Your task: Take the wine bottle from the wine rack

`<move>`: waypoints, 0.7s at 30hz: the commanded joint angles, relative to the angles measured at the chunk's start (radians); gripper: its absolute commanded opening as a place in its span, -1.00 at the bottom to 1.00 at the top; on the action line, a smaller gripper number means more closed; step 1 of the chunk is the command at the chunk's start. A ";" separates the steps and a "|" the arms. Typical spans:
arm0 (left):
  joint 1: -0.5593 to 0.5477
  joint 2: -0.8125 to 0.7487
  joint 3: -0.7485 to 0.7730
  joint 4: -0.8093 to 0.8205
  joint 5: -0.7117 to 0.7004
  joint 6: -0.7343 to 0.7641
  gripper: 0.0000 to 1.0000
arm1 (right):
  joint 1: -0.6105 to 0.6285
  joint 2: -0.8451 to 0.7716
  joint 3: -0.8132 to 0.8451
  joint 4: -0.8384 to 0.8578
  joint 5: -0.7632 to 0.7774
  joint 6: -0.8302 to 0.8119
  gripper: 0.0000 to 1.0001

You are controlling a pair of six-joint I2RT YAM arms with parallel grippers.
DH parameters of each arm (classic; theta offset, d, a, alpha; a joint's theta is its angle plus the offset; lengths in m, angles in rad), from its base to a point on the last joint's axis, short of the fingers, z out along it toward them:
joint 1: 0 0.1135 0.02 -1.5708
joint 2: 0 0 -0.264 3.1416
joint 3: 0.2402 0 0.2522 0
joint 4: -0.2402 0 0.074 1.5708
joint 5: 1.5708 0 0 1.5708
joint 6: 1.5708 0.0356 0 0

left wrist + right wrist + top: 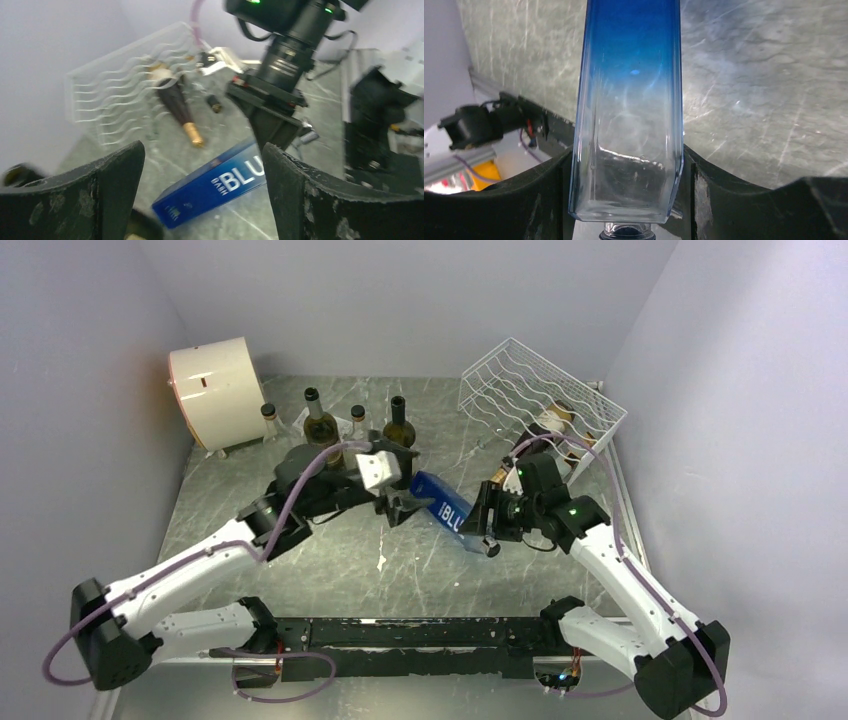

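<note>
A blue square glass bottle (442,508) with white lettering hangs tilted over the table's middle. My right gripper (486,528) is shut on its clear end near the neck; in the right wrist view the bottle (631,100) fills the gap of that gripper (628,160). My left gripper (400,502) stands open just left of the bottle's blue end. Its wrist view shows the bottle (215,185) beyond the spread gripper (201,147), with nothing between the fingers. The white wine rack (520,380) stands at the back right. A dark, gold-capped bottle (555,423) lies in the rack (115,90).
A cream drum (215,390) stands at the back left. Along the back stand two dark wine bottles (320,420) (400,422) and two small bottles (268,420) (358,421). Grey walls close in left, right and behind.
</note>
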 commanded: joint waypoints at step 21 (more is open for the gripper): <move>-0.355 0.478 0.100 -0.108 -0.248 0.465 0.98 | 0.002 -0.103 -0.036 -0.067 -0.171 -0.135 -1.00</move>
